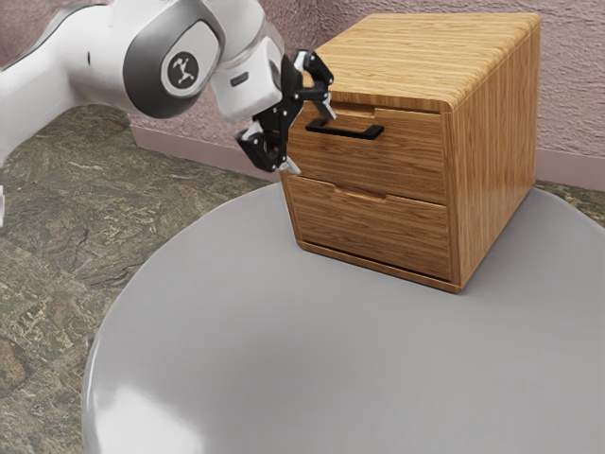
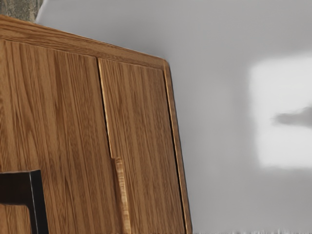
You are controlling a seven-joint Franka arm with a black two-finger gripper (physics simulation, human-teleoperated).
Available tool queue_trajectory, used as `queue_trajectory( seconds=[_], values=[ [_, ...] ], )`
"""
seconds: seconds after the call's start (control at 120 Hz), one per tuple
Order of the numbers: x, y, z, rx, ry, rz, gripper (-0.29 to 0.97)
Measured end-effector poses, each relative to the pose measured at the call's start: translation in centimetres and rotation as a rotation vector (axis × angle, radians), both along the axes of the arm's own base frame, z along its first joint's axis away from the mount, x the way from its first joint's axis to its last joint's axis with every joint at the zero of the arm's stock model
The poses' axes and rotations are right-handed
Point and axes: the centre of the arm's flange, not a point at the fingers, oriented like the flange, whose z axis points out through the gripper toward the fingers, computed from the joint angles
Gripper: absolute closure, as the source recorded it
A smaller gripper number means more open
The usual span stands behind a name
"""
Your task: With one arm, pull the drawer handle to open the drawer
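The tool (image 1: 304, 130) stands wide open beside the black handle (image 1: 354, 133) of the top drawer (image 1: 378, 163), gripping nothing.

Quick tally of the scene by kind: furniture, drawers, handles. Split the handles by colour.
Table: 1
Cabinet: 1
Drawers: 2, top drawer and bottom drawer
Handles: 2, 1 black handle on the top drawer and 1 wooden handle on the bottom drawer
Total: 6

Side-on exterior, close wrist; shared cabinet (image 1: 425, 142) (image 2: 73, 122)
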Motion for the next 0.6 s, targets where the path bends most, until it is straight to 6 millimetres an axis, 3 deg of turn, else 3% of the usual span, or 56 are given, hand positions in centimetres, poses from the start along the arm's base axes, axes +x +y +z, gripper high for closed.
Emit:
queue_trajectory(
  seconds=[0.092,0.6],
  values=[
    [0.6,1.2,0.0,0.012,-0.017,0.008,0.02],
    [5.1,1.7,-4.8,0.066,-0.037,-0.023,0.02]
  ],
)
